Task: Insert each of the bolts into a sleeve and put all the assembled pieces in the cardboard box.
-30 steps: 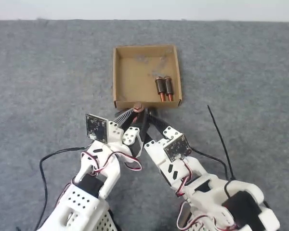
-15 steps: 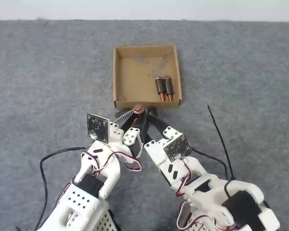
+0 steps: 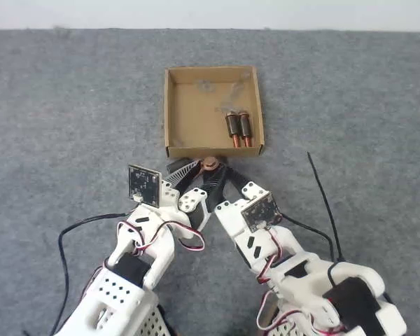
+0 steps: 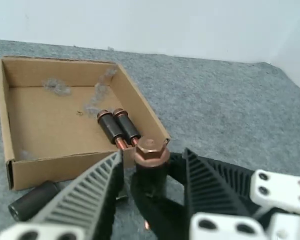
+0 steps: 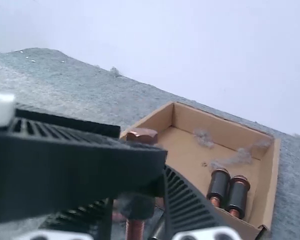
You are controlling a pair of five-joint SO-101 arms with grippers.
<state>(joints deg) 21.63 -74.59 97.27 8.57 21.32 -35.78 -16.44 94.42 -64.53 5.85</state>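
Note:
The cardboard box holds two assembled pieces by its right wall, also seen as dark sleeves with copper ends. Just in front of the box's near wall a copper bolt stands upright in a black sleeve. My right gripper is shut on this sleeve from below. My left gripper is open, its ribbed fingers on either side of the piece with gaps showing. A loose black sleeve lies on the carpet by the box's front corner.
Grey carpet covers the table around the box. Bits of fluff lie inside the box at its far side. A black cable runs over the carpet to the right of the arms, another cable to the left.
My left gripper's fingers have spread away from the bolt. The bolt and sleeve have shifted slightly right and toward the arms, carried in my right gripper.

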